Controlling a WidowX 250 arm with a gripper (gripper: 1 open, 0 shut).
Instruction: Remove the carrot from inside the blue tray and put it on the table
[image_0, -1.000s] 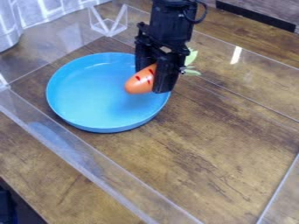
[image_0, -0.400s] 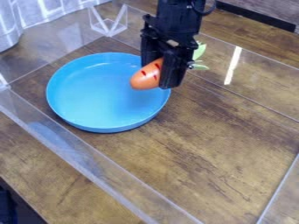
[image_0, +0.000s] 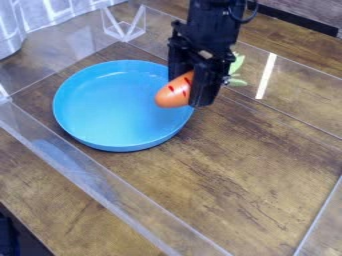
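Observation:
The round blue tray (image_0: 107, 110) lies on the dark wood-plank table (image_0: 254, 160), left of centre, with nothing in it. My black gripper (image_0: 193, 88) points straight down over the tray's right rim and is shut on the carrot (image_0: 173, 93). The carrot hangs clear above the rim; its orange body sticks out to the left of the fingers and its green top (image_0: 235, 68) shows on the right side.
A clear plastic barrier edge (image_0: 54, 150) runs along the front left of the table. Clear plastic shapes (image_0: 127, 22) stand at the back. Bright light reflections (image_0: 267, 70) lie on the wood to the right of the gripper.
The gripper with the carrot has shifted a little to the right, from over the tray's inside to over its right rim. The tray has not moved.

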